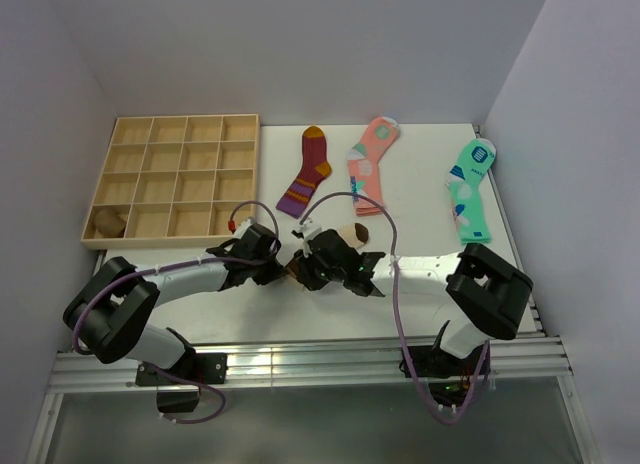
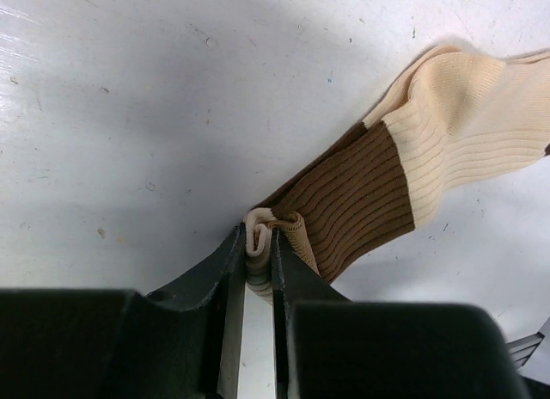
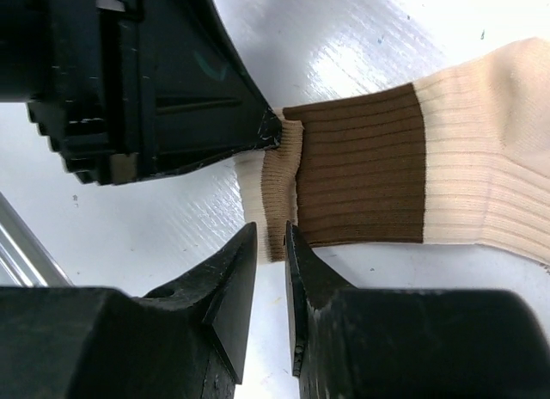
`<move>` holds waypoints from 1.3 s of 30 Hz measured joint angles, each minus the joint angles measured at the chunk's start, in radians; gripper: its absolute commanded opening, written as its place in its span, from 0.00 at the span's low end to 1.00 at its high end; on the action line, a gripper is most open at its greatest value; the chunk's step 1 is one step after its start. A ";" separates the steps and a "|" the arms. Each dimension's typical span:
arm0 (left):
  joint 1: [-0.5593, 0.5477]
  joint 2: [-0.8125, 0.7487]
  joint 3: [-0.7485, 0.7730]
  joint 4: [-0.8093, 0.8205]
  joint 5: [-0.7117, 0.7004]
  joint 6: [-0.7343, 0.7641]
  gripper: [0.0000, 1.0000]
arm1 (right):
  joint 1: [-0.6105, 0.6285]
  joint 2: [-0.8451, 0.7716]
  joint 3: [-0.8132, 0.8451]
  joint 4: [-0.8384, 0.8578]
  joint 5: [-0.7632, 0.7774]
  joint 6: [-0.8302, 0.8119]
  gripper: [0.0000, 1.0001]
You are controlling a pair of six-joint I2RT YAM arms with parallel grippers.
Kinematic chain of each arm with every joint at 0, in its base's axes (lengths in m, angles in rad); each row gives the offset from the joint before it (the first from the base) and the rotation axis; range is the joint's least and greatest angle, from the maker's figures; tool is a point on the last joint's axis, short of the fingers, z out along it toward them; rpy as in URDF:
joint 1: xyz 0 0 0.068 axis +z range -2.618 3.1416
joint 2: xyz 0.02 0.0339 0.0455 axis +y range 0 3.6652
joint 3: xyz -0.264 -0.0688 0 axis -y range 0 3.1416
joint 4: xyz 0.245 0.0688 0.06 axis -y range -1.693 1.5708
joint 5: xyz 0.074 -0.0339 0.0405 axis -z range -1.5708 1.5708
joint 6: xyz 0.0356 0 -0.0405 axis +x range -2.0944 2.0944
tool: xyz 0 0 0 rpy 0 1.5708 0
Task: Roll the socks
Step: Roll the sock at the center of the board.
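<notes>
The socks (image 1: 352, 232) lie stacked near the front middle of the table, beige with a dark brown band (image 2: 361, 193) and a tan ribbed edge (image 3: 282, 184) folded over. My left gripper (image 2: 260, 244) is shut on that folded edge, with cream and tan layers pinched between its tips. Coming from the opposite side, my right gripper (image 3: 273, 236) has its jaws nearly together around the near corner of the same tan edge. The left gripper's fingers (image 3: 215, 115) touch the far corner of the fold. In the top view both grippers (image 1: 290, 267) meet at the socks' left end.
A wooden compartment tray (image 1: 180, 179) sits at the back left, with a brown rolled bundle (image 1: 108, 222) in its front left cell. Three other socks lie along the back: a maroon striped sock (image 1: 307, 172), a pink patterned sock (image 1: 372, 152), and a mint green sock (image 1: 470, 189).
</notes>
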 measured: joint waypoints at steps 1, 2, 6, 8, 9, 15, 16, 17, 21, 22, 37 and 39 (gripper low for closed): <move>0.000 0.000 0.000 0.000 0.000 0.000 0.07 | 0.004 -0.002 0.000 0.000 0.004 -0.003 0.27; 0.000 0.000 0.000 0.000 0.000 0.000 0.07 | 0.009 -0.006 0.000 0.000 0.012 -0.008 0.27; 0.000 0.001 0.002 -0.002 0.000 0.001 0.07 | 0.028 -0.014 0.000 0.001 0.026 -0.019 0.27; 0.000 0.002 0.004 -0.005 0.000 0.002 0.07 | 0.034 -0.012 0.000 -0.001 0.029 -0.021 0.27; 0.000 0.002 0.005 -0.006 0.000 0.002 0.07 | 0.036 -0.011 0.001 -0.001 0.029 -0.023 0.27; 0.000 0.002 0.006 -0.009 0.000 0.003 0.07 | 0.048 0.019 0.006 -0.002 0.039 -0.027 0.27; 0.000 0.002 0.006 -0.010 0.000 0.003 0.07 | 0.049 0.027 0.009 -0.005 0.042 -0.027 0.27; 0.000 0.002 0.006 -0.010 0.000 0.003 0.07 | 0.050 0.040 0.016 -0.011 0.047 -0.027 0.27; 0.000 0.004 0.010 -0.014 0.000 0.006 0.07 | 0.050 0.071 0.023 -0.015 0.072 -0.026 0.31; 0.000 0.005 0.011 -0.015 0.000 0.009 0.07 | 0.051 0.073 0.024 -0.015 0.079 -0.025 0.32; 0.000 0.009 0.017 -0.019 0.002 0.024 0.08 | 0.059 0.108 0.050 -0.031 0.099 -0.034 0.45; 0.000 0.009 0.018 -0.021 0.002 0.024 0.08 | 0.067 0.116 0.056 -0.034 0.100 -0.036 0.45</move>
